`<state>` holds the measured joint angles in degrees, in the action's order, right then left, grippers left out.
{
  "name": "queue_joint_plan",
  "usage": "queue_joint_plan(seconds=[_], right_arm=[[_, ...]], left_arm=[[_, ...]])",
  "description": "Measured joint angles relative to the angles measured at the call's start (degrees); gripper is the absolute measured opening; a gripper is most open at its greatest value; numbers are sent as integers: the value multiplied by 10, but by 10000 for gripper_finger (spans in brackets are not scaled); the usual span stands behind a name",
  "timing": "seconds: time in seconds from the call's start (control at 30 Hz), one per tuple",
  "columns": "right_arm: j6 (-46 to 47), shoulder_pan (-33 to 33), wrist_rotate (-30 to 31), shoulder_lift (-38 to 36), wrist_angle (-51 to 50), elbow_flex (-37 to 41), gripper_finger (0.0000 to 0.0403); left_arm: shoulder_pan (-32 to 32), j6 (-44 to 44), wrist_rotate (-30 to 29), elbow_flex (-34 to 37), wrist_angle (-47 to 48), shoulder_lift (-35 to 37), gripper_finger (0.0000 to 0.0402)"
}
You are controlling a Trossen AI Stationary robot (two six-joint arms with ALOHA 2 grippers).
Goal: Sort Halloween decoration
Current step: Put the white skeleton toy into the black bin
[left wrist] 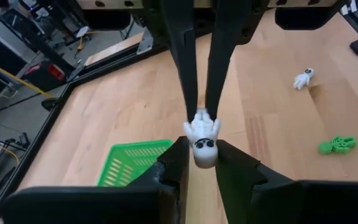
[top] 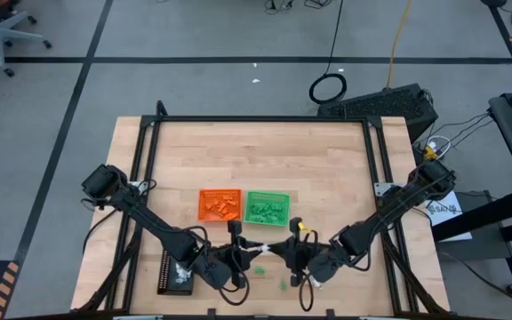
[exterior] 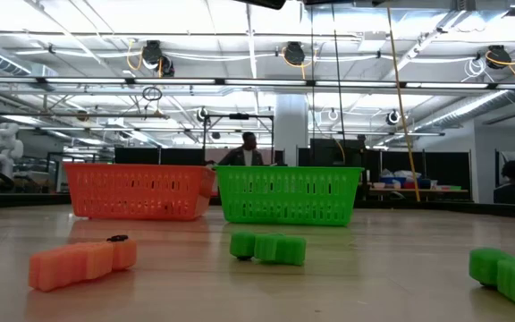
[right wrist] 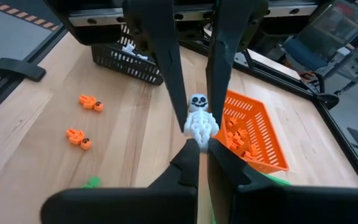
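Gripping one white skeleton trinket (left wrist: pixel 202 138) between both sets of fingers, left gripper (left wrist: pixel 201 152) and right gripper (right wrist: pixel 198 148), above the table (top: pixel 327 169), near the green tray (top: pixel 267 207).

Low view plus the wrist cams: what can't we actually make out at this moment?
- Low view: neither hand shows; the arms are cut off by the top edge.
- Low view: contents of the orange basket and green basket are hidden by their walls.
- High view: the white skeleton is only a small white shape between both hands.
- Right wrist view: the black tray is partly hidden by the right hand.
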<state>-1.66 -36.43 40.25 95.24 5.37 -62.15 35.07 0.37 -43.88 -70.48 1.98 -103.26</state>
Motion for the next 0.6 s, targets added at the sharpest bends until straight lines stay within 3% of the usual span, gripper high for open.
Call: queue_joint_plan(seconds=[0.33, 0.6], right_arm=[[0, 0, -2, 0, -1, 0, 5], [30, -4, 1, 0, -19, 0, 67]], left_arm=[[0, 7, 15, 0, 3, 0, 29], [6, 15, 17, 0, 7, 0, 16]])
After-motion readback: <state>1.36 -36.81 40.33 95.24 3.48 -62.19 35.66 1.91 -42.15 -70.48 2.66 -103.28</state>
